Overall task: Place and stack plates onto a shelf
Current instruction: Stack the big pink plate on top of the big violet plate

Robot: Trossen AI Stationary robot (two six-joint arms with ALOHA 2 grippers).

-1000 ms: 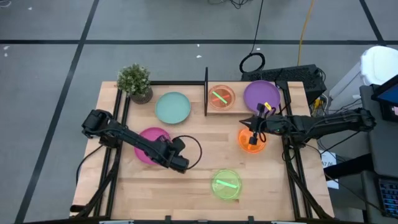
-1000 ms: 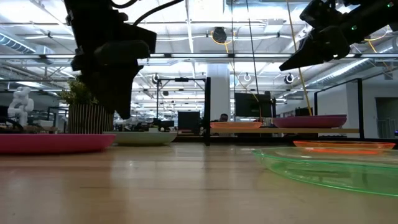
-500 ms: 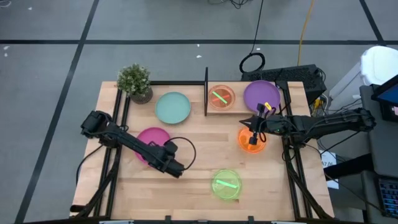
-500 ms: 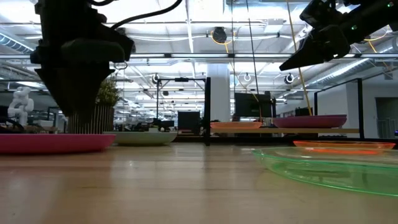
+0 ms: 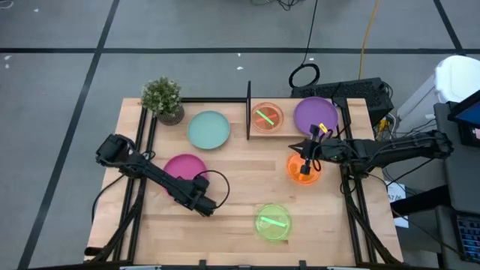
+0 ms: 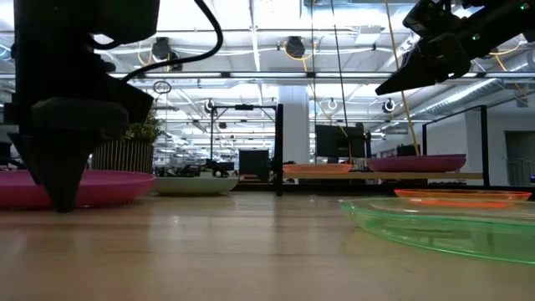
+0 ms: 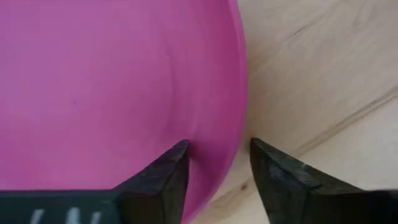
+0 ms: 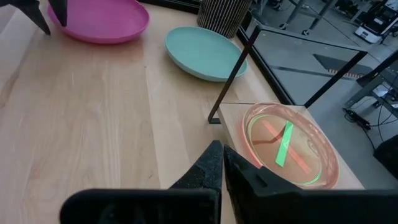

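- The left gripper (image 5: 204, 204) is set low at the near edge of the magenta plate (image 5: 180, 168), which lies flat on the table (image 5: 240, 225) to the left of the middle.
- In the left wrist view the plate's rim is seen to pass between the two fingers (image 7: 163, 180): one finger is over the dish, the other over bare wood just outside the rim. The jaws stand partly open around that rim, and a firm pinch cannot be confirmed.
- The plate is judged to lie from the jaws toward the left arm's base, so a lift would carry it by its near edge.
- The pale teal plate (image 5: 208, 129) lies beyond the magenta one, near the shelf's black upright panel (image 5: 248, 111).
- The shelf (image 5: 264, 133) is placed right of that panel, with a salmon plate (image 5: 266, 117) and a purple one already on it.
- The right gripper (image 5: 302, 152) is held above the orange plate (image 5: 302, 166), its jaws closed on nothing; this arm is nearer the shelf.
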